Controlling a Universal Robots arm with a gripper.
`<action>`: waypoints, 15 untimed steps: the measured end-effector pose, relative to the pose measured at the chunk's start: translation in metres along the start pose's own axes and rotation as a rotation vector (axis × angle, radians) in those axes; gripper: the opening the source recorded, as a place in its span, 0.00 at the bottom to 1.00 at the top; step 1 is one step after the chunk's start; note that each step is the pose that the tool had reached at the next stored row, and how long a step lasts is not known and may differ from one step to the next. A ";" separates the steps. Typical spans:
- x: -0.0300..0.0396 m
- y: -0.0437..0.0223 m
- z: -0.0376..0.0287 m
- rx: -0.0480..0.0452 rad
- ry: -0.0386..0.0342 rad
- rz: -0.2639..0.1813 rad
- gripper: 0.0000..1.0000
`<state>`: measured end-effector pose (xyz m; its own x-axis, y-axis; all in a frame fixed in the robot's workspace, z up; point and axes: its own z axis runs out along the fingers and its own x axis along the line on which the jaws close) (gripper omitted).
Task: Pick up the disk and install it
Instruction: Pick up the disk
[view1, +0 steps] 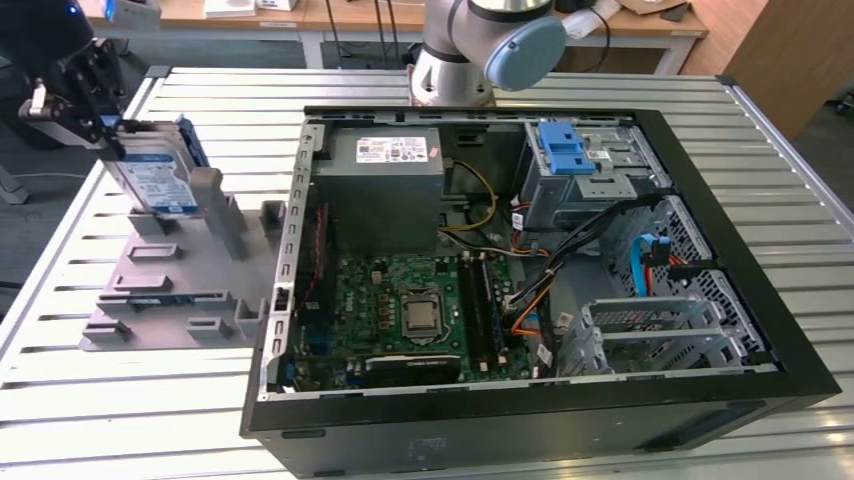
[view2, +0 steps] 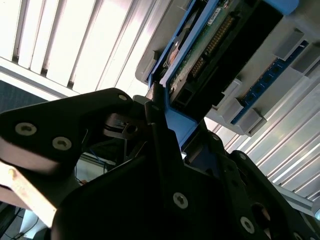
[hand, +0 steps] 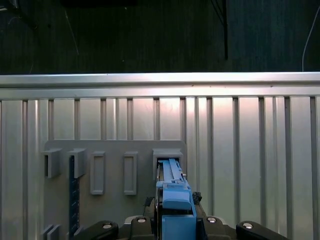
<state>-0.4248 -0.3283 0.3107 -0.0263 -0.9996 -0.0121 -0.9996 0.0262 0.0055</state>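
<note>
Your gripper is clamped on the disk, at the exterior view's far left, over the back end of the grey holder. In the second wrist view one of the black fingers lies tight along the blue carrier edge, with the drive's green circuit board and connector pins facing the camera. In the first wrist view you look down the blue carrier, gripped between the two sides of the tool, and its far end lines up with the end slot of the holder. You cannot tell from these views whether that end has cleared the slot. In the exterior view the disk stands nearly on edge, leaning a little, with its blue-and-white label towards the camera and its lower end just behind the holder's upright posts. The holder lies flat on the slatted table, just beside the open case, which fills the exterior view's right. Inside the case you see the board, the grey box with its white sticker, and at the back the cage with its blue latch, well apart from the disk. The arm rises behind the case.
</note>
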 end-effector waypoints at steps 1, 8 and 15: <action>0.0000 0.0000 -0.0007 0.0000 0.0000 0.000 0.36; -0.0001 0.0001 -0.0060 0.0000 0.0000 0.000 0.36; -0.0001 0.0002 -0.0107 0.0002 0.0000 0.000 0.36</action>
<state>-0.4249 -0.3283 0.3214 -0.0263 -0.9996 -0.0121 -0.9996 0.0262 0.0054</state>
